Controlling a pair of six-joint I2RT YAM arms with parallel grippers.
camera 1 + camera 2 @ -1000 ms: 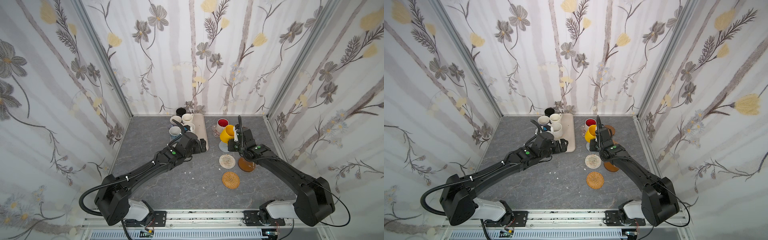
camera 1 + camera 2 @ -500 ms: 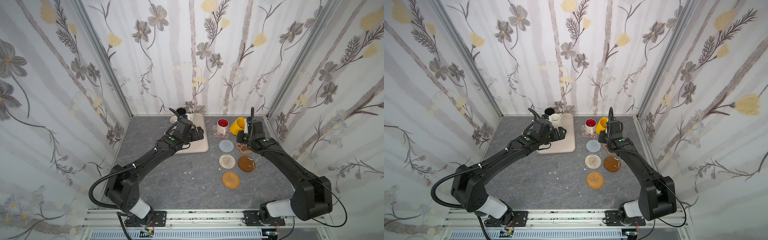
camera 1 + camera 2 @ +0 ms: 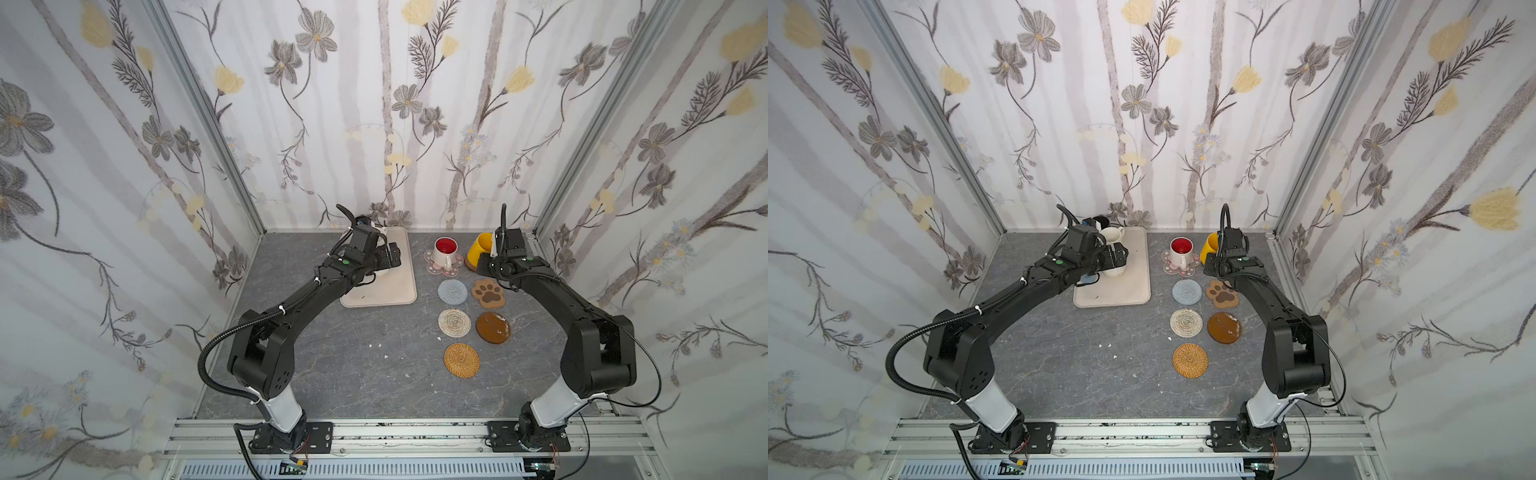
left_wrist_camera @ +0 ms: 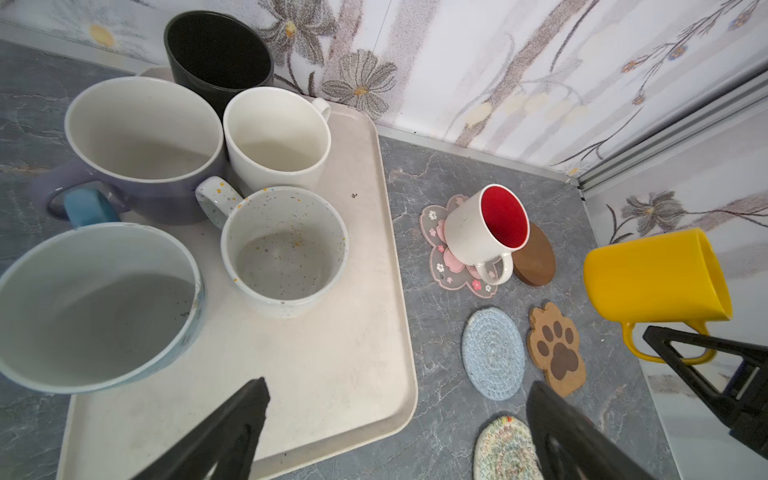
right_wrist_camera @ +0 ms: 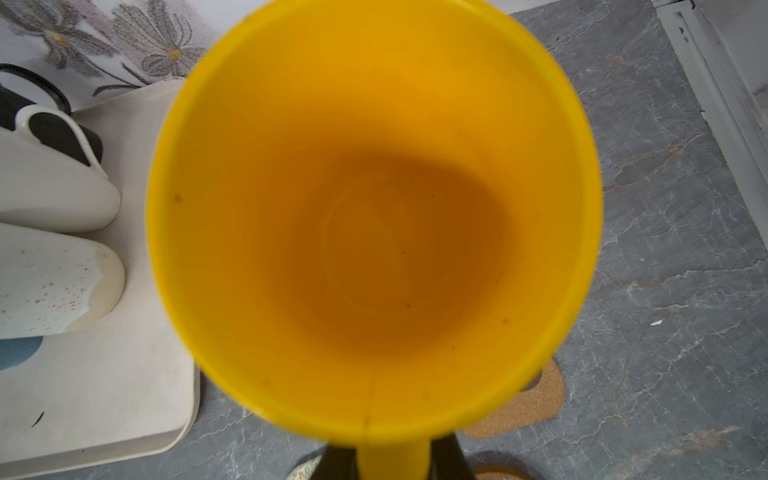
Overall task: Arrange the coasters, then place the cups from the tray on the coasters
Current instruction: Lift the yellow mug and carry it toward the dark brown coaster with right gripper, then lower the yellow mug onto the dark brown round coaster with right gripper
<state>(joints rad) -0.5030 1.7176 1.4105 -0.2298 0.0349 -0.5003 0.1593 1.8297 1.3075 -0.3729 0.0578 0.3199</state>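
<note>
One yellow cup (image 3: 480, 249) clamped by its handle in right gripper (image 5: 392, 461).
Cup tilted, mouth toward the wrist, near table's far right corner beside brown disc coaster (image 4: 538, 262). Empty left gripper (image 4: 399, 386), jaws wide apart, over tray (image 3: 390, 291) at table's far edge.

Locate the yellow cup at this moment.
In both top views the yellow cup hangs tilted near the back right corner, its handle gripped by the right pincer, just right of the red-lined cup.
</note>
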